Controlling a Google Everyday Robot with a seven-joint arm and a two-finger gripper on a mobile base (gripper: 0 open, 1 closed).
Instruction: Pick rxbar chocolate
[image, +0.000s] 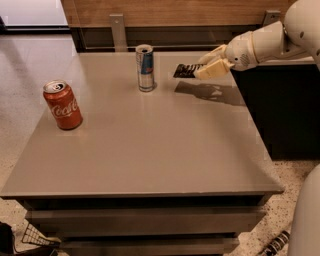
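Slim blue-and-silver can (145, 68) stands on grey square table (150, 145). Red Coca-Cola can (62, 105) front-left of it. Right of it: cream two-finger gripper (204, 66) clamps dark flat rxbar chocolate (186, 71) above tabletop.

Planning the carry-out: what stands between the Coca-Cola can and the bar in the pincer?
Only the slim blue-and-silver can, upright, in the camera view. The pincer, far right over the table, is shut on the rxbar chocolate.

Soft, even light from overhead. The gripper (201, 69), up over the far right of the table (150, 150) and clamped on the rxbar chocolate (186, 70), throws a soft-edged shadow (207, 92) just below, and there's white glare on the floor (30, 12) at far left.
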